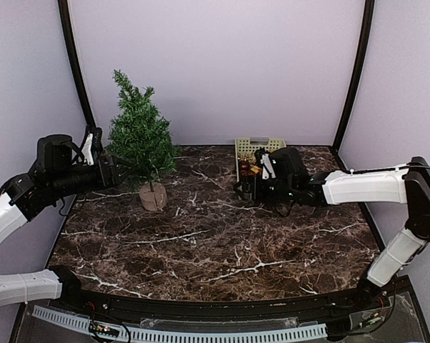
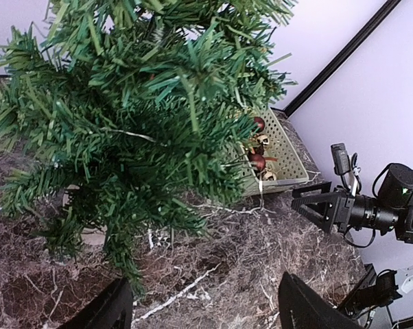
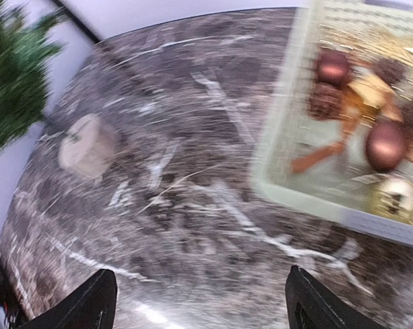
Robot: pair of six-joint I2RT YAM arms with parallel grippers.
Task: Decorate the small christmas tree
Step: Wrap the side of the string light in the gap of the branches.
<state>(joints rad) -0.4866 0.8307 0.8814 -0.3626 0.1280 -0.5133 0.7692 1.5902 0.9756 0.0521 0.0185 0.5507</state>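
tree point(image 1: 140, 139) left on table point(image 1: 215, 246); basket point(image 1: 252, 146) back right.

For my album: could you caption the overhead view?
Both open: left gripper beside the small tree, right gripper by the ornament basket.

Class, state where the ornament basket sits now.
Top view: the basket stands at the far edge of the table, behind the right gripper, right of the small christmas tree.

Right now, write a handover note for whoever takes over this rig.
Left gripper: open, empty, close by the small christmas tree.
Right gripper: open, empty, beside the basket.
Tree stands upright at the table's back left; ornaments lie in the basket, back, right of centre.
Done: no ornament visible on the tree.
Left to do: pick ornaments, hang them on it.
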